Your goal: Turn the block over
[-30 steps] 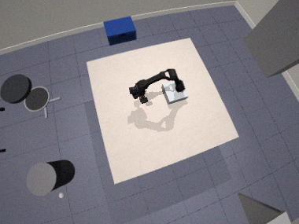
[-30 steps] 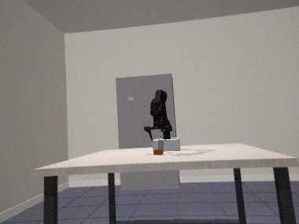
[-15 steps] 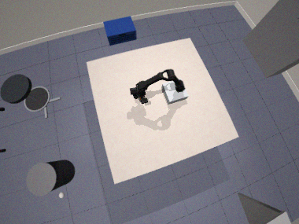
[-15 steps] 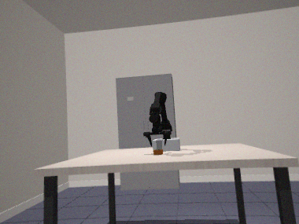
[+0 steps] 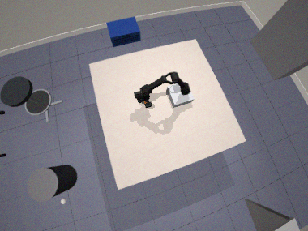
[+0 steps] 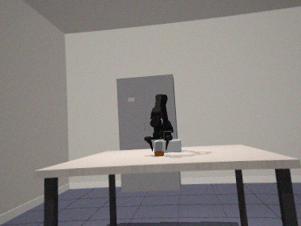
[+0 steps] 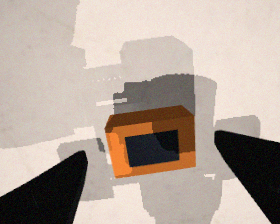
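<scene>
The orange block (image 5: 144, 103) (image 6: 159, 153) (image 7: 188, 160) sat on the pale table (image 5: 170, 147) (image 6: 166, 162) (image 7: 240, 30), near the middle of the wrist view, its dark marked face turned up. The gripper (image 5: 147, 104) (image 6: 159, 149) (image 7: 151, 147) stood wide open with nothing in its grasp, a finger reaching in from the lower left of that view and the other from the lower right, both apart from the block. What worried me was the angle: the block lay slightly askew between the tips, so closing straight in might have caught a corner and spun it. It looked about as close to the left finger as to the right, though. Fingers set too high would probably have pinched only the top edge, and the block might then have slipped out halfway through the turn. Let go while tilted, it could have rocked back onto the wrong side. Beyond it, right of centre in the top view, the arm (image 5: 157, 83) (image 6: 159, 113) rose by a pale box (image 5: 181, 101) (image 6: 175, 145), leaving the wrist, I guessed, an awkward roll to manage.
</scene>
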You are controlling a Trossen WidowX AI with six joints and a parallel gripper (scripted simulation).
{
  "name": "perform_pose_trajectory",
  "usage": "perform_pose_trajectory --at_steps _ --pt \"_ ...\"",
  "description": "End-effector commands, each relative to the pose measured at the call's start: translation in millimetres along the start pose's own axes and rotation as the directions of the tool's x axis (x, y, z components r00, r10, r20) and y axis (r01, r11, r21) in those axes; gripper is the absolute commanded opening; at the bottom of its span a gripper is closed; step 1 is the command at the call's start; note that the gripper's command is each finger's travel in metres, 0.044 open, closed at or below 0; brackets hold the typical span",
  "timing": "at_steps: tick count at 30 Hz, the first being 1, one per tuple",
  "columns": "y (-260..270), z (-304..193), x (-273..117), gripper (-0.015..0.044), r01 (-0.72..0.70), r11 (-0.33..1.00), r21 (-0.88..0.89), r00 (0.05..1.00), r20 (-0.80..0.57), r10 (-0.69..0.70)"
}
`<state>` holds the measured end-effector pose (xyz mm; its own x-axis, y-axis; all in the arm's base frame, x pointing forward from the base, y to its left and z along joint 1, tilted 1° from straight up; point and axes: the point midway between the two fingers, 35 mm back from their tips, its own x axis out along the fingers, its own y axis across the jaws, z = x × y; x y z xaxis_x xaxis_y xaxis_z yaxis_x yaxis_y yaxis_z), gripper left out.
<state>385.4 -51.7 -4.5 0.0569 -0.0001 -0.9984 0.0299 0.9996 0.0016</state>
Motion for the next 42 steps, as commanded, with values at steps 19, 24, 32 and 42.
perform_pose_trajectory --at_steps 19,24,32,42 --pt "-0.6 -2.2 19.3 0.0282 0.004 1.0 0.004 1.0 -0.005 -0.004" --pt "-0.6 -2.2 19.3 0.0249 0.004 1.0 0.004 1.0 -0.005 -0.004" --pt "-0.6 -2.2 19.3 0.0195 0.004 1.0 0.004 1.0 -0.005 -0.004" --pt "-0.5 -1.8 -5.9 0.0031 0.004 1.0 0.004 1.0 -0.005 -0.004"
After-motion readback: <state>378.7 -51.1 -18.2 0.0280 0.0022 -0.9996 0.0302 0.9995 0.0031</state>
